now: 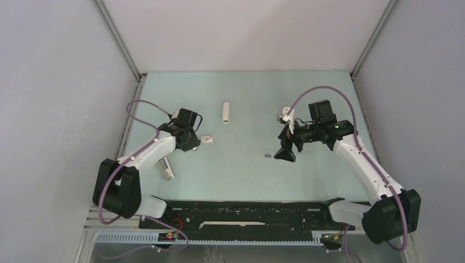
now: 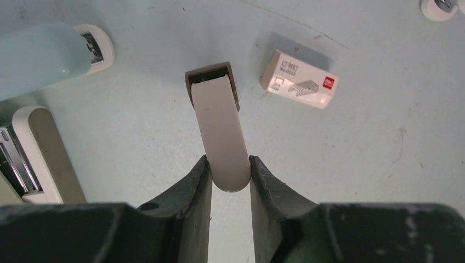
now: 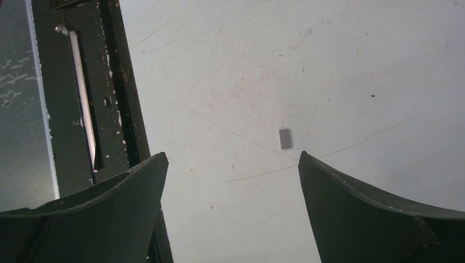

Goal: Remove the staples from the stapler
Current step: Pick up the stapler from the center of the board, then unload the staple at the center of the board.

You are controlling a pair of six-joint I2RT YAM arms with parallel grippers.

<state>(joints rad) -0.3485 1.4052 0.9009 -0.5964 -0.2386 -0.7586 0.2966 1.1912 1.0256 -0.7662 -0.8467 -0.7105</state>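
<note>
Gripping the small grey-beige stapler (image 2: 216,118) by its round end with the left gripper (image 2: 228,163), long side pointing straight away, with the right gripper (image 3: 233,159) wide open, well apart, over a tiny strip of staples (image 3: 285,138) on the table (image 3: 356,66)

Right tool (image 1: 285,154) near staples (image 1: 267,156) (tiny grey strip); slim white stapler (image 1: 225,112) well apart

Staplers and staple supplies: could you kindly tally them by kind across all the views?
Staplers: 4 (held stapler, light blue stapler, open white stapler, slim white stapler)
Staple boxes: 1 (white box)
Loose staples: 1 (staple strip)
Total: 6
</note>
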